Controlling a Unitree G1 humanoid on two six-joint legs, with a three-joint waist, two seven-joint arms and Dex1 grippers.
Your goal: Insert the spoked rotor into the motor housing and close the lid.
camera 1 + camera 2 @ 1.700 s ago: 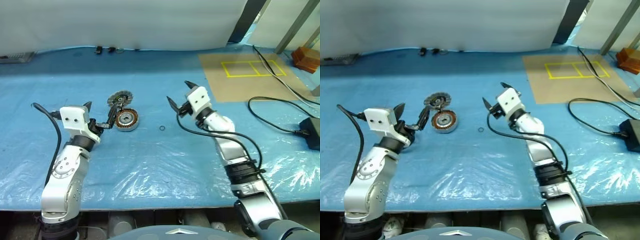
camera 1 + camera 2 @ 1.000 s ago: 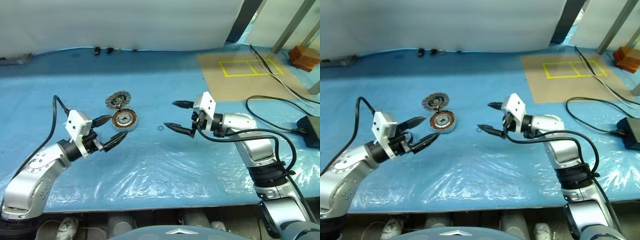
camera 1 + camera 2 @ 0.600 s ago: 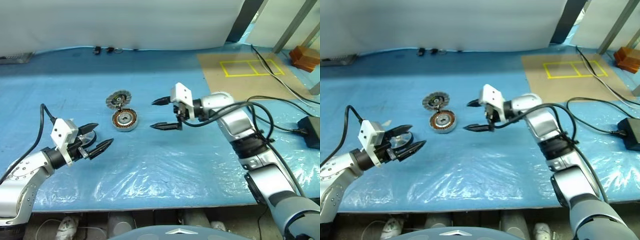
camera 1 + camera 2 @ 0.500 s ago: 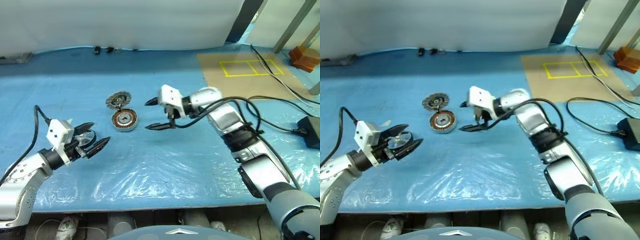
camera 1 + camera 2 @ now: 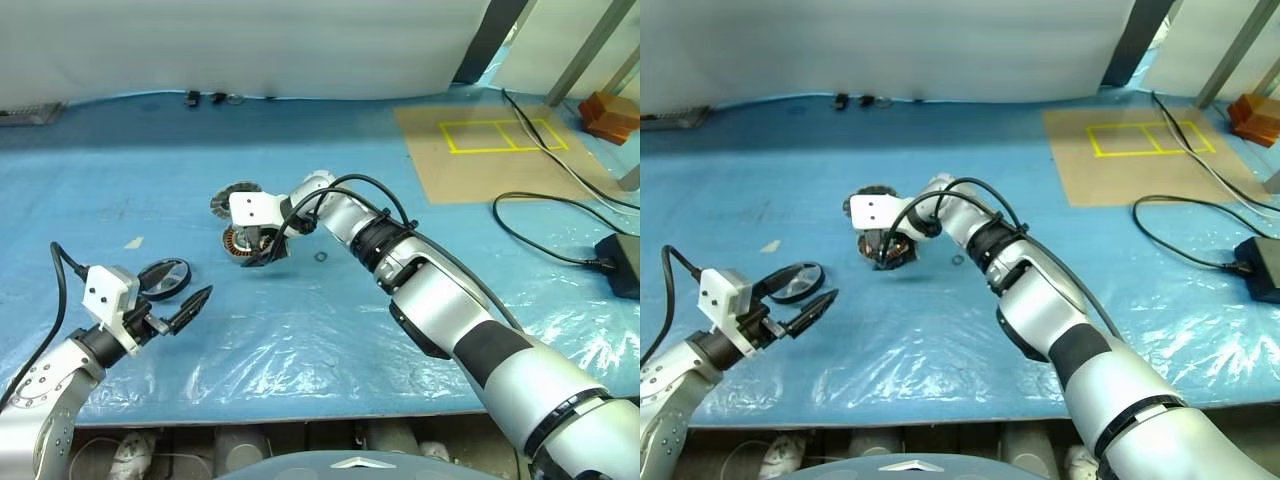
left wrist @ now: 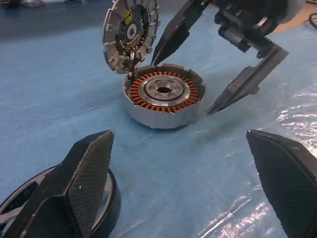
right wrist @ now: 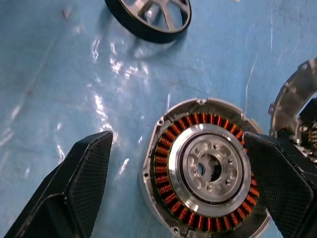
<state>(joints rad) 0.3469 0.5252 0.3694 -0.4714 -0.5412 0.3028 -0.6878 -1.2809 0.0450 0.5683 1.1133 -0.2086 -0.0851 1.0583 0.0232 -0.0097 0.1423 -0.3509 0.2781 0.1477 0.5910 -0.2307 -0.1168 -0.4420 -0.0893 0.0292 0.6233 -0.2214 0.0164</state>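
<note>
On the blue plastic-covered tabletop (image 5: 330,330) the motor housing (image 5: 243,243) sits open, its ring of copper-orange windings and metal hub facing up. The lid (image 6: 130,34) stands upright at the far edge of the housing, attached at the rim, with its toothed inner face turned toward the windings.

Reaching across from the right, the right gripper (image 6: 218,74) hangs directly over the housing with its jaws spread wide and nothing between them. One black finger comes down close in front of the raised lid, the other angles down just past the opposite side of the housing, so the case lies between the two tips. From the right wrist view the housing (image 7: 205,168) sits between the two fingers; I cannot tell whether either tip actually touches it.

Well off to the left, nearer the front edge of the tabletop, the left gripper (image 5: 170,310) is held low, pointing toward the housing. Its jaws are also fully apart and empty.

Beside the left gripper's far finger the spoked rotor (image 5: 164,277) lies flat on the plastic, dark rim and silver spokes showing, well apart from the housing.

A tiny black O-ring (image 5: 321,257) lies on the tabletop just right of the housing, and a black cable (image 5: 560,235) loops over the right side.
</note>
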